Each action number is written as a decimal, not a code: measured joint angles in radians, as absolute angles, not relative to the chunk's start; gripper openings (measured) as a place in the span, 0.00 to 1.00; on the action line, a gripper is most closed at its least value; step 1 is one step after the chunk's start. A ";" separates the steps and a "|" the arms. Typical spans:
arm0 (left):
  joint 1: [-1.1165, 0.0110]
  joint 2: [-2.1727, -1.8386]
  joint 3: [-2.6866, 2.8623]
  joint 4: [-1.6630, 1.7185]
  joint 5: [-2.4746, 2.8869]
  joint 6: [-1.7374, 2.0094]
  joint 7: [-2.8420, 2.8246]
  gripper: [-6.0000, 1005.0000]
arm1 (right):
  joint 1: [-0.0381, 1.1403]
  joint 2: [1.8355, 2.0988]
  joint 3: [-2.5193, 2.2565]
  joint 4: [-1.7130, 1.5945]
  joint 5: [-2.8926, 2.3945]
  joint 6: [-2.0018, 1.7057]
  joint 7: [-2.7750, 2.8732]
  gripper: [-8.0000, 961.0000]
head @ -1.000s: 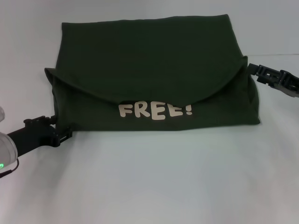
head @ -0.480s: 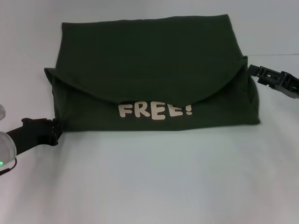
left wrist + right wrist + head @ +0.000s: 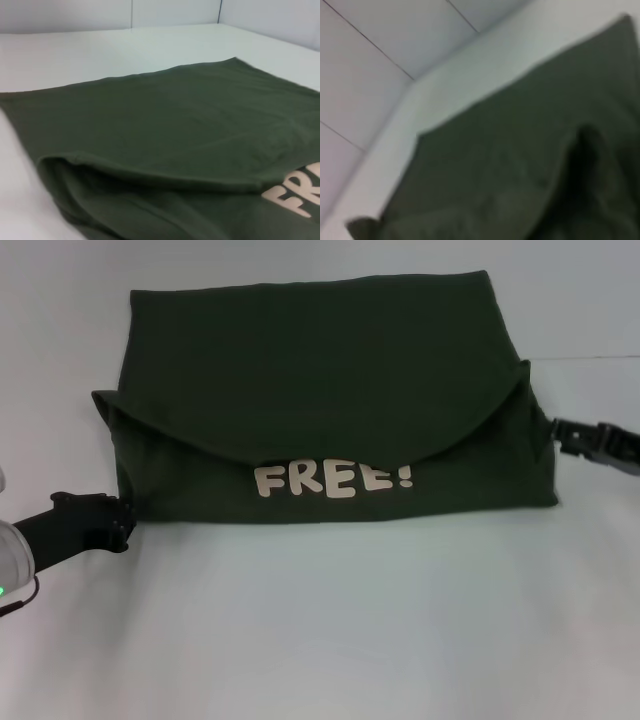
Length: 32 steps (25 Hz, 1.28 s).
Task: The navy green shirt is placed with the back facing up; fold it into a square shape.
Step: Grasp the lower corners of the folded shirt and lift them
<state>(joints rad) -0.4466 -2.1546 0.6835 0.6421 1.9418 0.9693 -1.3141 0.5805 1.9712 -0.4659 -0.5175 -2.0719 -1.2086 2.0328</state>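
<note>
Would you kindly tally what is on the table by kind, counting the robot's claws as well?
Shirt: 1, the dark green shirt, partly folded with its cream FREE! lettering showing.
Claws: 2, the left claw at the shirt's near left corner and the right claw at its right edge.
Table: 1, the white table.
Total: 4.

— Where does the shirt (image 3: pixel 320 390) lie?
— In the middle of the desk (image 3: pixel 330 630), toward its far side, with a folded flap lying over its near part.
— And the hands?
— The left hand (image 3: pixel 118 523) sits at the shirt's near left corner, the right hand (image 3: pixel 562 434) just beside its right edge.
</note>
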 joint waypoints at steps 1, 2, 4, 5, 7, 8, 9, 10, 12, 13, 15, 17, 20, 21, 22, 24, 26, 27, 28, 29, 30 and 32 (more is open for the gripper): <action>-0.446 -2.154 0.684 0.643 1.942 0.974 -1.317 0.04 | 0.586 1.966 -0.483 -0.518 -2.099 -1.194 2.053 0.84; -0.446 -2.154 0.684 0.644 1.942 0.975 -1.317 0.04 | 0.592 1.963 -0.498 -0.518 -2.120 -1.179 2.070 0.84; -0.446 -2.154 0.684 0.644 1.942 0.975 -1.318 0.04 | 0.602 1.961 -0.530 -0.518 -2.160 -1.150 2.096 0.84; -0.446 -2.154 0.684 0.644 1.942 0.975 -1.318 0.04 | 0.608 1.962 -0.546 -0.518 -2.176 -1.135 2.109 0.84; -0.446 -2.154 0.684 0.644 1.942 0.973 -1.318 0.04 | 0.615 1.967 -0.566 -0.518 -2.193 -1.114 2.122 0.84; -0.447 -2.154 0.684 0.644 1.942 0.972 -1.318 0.04 | 0.616 1.968 -0.571 -0.518 -2.195 -1.108 2.124 0.84; -0.448 -2.154 0.684 0.644 1.942 0.970 -1.318 0.04 | 0.616 1.970 -0.575 -0.516 -2.195 -1.100 2.125 0.84; -0.449 -2.154 0.684 0.643 1.942 0.970 -1.318 0.04 | 0.616 1.970 -0.577 -0.513 -2.196 -1.096 2.125 0.84; -0.451 -2.154 0.684 0.643 1.942 0.969 -1.318 0.04 | 0.617 1.971 -0.579 -0.508 -2.196 -1.086 2.125 0.84; -0.452 -2.154 0.683 0.642 1.942 0.969 -1.318 0.04 | 0.618 1.973 -0.580 -0.507 -2.196 -1.081 2.125 0.84; -0.454 -2.154 0.681 0.641 1.942 0.968 -1.318 0.04 | 0.618 1.977 -0.582 -0.505 -2.196 -1.071 2.124 0.84; -0.455 -2.154 0.681 0.641 1.942 0.968 -1.318 0.04 | 0.617 1.980 -0.584 -0.505 -2.197 -1.060 2.122 0.84; -0.458 -2.154 0.682 0.642 1.942 0.968 -1.319 0.04 | 0.616 1.986 -0.596 -0.504 -2.197 -1.044 2.120 0.84; -0.459 -2.154 0.682 0.641 1.942 0.968 -1.319 0.04 | 0.616 1.989 -0.605 -0.504 -2.197 -1.035 2.121 0.84; -0.459 -2.154 0.683 0.641 1.942 0.968 -1.319 0.04 | 0.617 1.992 -0.613 -0.503 -2.197 -1.029 2.121 0.84; -0.460 -2.154 0.683 0.641 1.942 0.968 -1.323 0.04 | 0.617 1.996 -0.626 -0.503 -2.197 -1.017 2.122 0.84; -0.460 -2.153 0.683 0.641 1.942 0.968 -1.328 0.04 | 0.617 1.999 -0.631 -0.503 -2.197 -1.008 2.122 0.84; -0.460 -2.153 0.683 0.640 1.942 0.968 -1.328 0.05 | 0.617 2.000 -0.632 -0.503 -2.197 -1.006 2.122 0.84; -0.460 -2.153 0.682 0.640 1.942 0.968 -1.328 0.05 | 0.617 2.001 -0.632 -0.503 -2.197 -1.006 2.122 0.84; -0.460 -2.153 0.682 0.640 1.942 0.968 -1.328 0.05 | 0.617 2.002 -0.633 -0.503 -2.197 -1.005 2.122 0.84; -0.460 -2.153 0.682 0.640 1.942 0.968 -1.328 0.05 | 0.616 2.002 -0.634 -0.503 -2.197 -1.005 2.121 0.84; -0.460 -2.152 0.682 0.639 1.942 0.968 -1.328 0.05 | 0.613 2.002 -0.634 -0.504 -2.196 -1.005 2.121 0.84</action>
<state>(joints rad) -0.4602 -2.1525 0.6819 0.6388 1.9419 0.9679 -1.3284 0.6127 2.0024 -0.6343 -0.5044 -2.1958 -1.0053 2.1208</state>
